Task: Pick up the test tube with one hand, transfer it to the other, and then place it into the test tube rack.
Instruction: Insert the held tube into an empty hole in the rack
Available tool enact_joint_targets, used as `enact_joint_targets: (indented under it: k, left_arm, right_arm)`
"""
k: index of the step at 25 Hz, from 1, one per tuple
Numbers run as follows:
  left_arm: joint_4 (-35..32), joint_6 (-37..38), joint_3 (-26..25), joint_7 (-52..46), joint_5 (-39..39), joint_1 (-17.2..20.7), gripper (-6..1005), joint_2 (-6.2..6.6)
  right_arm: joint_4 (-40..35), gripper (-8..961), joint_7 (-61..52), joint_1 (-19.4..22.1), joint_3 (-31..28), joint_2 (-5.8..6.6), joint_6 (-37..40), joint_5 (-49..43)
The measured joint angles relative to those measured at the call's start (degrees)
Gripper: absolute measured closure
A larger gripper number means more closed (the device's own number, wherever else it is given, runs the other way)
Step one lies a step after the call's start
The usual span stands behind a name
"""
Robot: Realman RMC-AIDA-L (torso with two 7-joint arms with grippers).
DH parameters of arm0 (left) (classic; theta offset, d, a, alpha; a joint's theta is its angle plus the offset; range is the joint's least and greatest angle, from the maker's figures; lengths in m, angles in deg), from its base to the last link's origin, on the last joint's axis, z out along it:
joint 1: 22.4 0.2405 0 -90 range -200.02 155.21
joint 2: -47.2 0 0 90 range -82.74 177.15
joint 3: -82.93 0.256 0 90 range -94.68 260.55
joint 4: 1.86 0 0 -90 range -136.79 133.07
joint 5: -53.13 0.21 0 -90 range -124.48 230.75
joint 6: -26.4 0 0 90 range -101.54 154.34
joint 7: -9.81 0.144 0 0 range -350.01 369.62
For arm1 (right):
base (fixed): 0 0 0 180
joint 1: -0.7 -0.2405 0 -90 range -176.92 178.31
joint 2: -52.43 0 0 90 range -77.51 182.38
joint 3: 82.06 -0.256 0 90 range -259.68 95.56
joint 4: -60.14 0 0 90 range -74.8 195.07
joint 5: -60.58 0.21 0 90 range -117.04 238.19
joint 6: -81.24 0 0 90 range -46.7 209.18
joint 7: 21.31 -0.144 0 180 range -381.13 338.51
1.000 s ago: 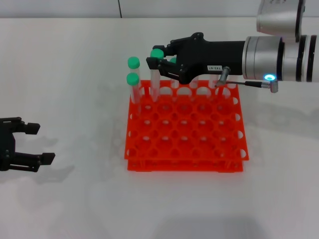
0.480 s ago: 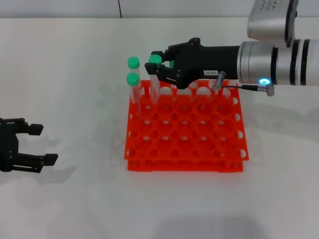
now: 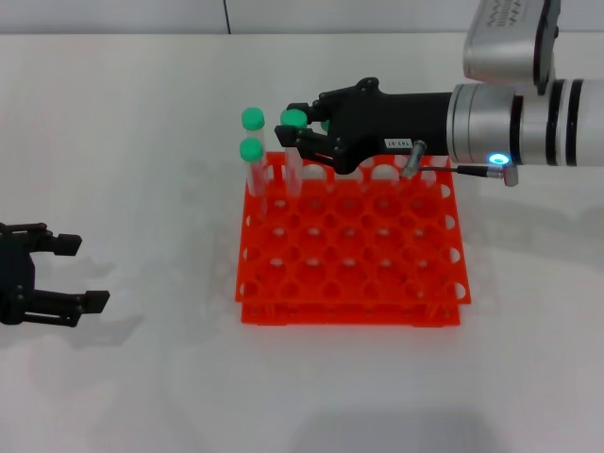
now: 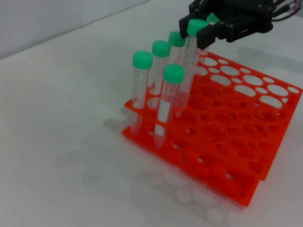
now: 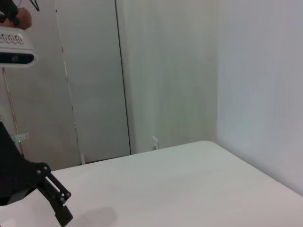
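Tube (image 3: 293, 151) tip hidden inside rack (image 3: 351, 245)

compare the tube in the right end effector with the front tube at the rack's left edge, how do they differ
The held tube is pinched just below its cap by the right end effector; the front tube stands free, with nothing touching it. The held tube leans, with its tip only at the top tier of the rack; the front tube sits deeper and nearly upright, its tip past that tier. Both are clear with green caps.
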Motion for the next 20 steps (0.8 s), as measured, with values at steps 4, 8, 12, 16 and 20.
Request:
enact_joint_targets:
  k: [4,8,12,16,20]
  left_arm:
    - [0.08,0.0,0.0,0.0,0.0,-0.06,114,0.0]
    - [0.09,-0.05,0.0,0.0,0.0,-0.08,113,0.0]
    - [0.08,-0.08,0.0,0.01,-0.01,-0.09,113,-0.01]
    - [0.1,-0.07,0.0,0.25,0.0,-0.09,113,-0.14]
    - [0.18,-0.08,0.0,0.72,0.0,-0.09,113,-0.34]
  right_arm:
    - [0.3,670,-0.05,-0.12,0.08,0.0,-0.08,0.0]
    - [0.62,669,-0.12,-0.13,0.08,0.0,-0.21,0.0]
    - [1.11,669,-0.22,-0.18,0.16,0.0,-0.38,0.0]
    - [1.28,668,-0.27,-0.18,0.18,0.0,-0.5,0.0]
    - [1.75,667,-0.32,-0.21,0.18,0.0,-0.5,0.0]
